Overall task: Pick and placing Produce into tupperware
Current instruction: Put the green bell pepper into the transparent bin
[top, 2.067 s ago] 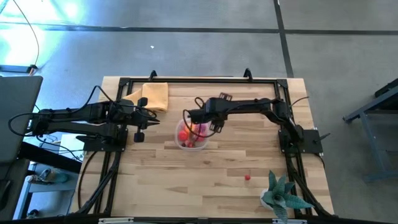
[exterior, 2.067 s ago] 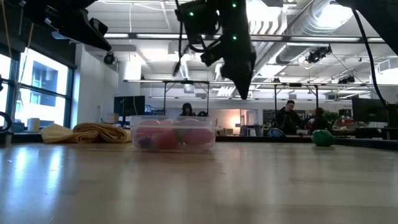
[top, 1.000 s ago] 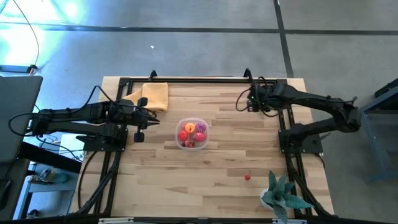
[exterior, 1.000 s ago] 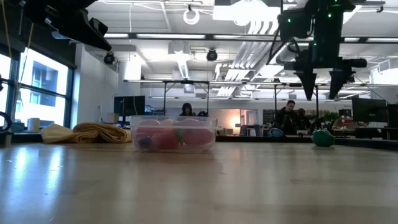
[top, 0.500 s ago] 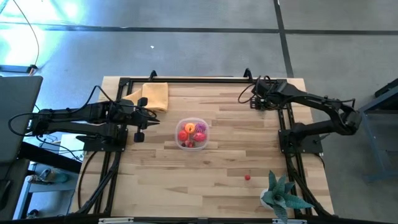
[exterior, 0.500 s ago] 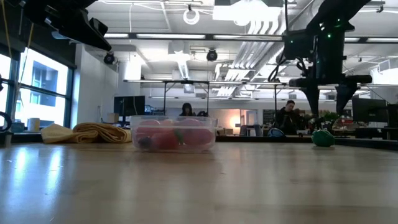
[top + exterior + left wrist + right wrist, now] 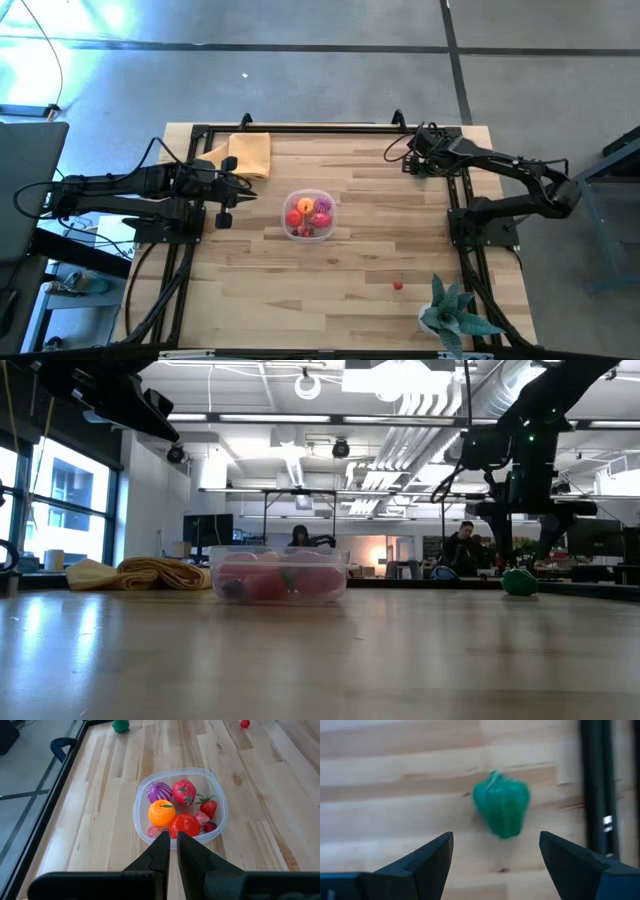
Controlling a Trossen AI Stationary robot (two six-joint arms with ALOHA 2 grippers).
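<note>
From my seat overhead, nearest me at about five o'clock of the table, a red toy fruit (image 7: 398,285) lies loose beside a spiky potted plant (image 7: 452,314).

At the table's centre sits the clear tupperware tub (image 7: 308,215), holding an orange (image 7: 161,813), a purple cabbage (image 7: 159,793), strawberries and other red pieces.

At nine o'clock my left gripper (image 7: 172,840) waits, fingers pressed together, aimed at the tub.

Far off, at one o'clock, my right gripper (image 7: 495,851) hovers with fingers wide apart over a green toy pepper (image 7: 501,808) near the black frame rail (image 7: 598,785).

I judge the risk is the rail: a finger could snag it, or nudge the pepper so it rolls away.

The right wrist and low views show the pepper clearly; overhead, the arm hides it.

A folded yellow cloth (image 7: 250,153) lies at eleven o'clock.
</note>
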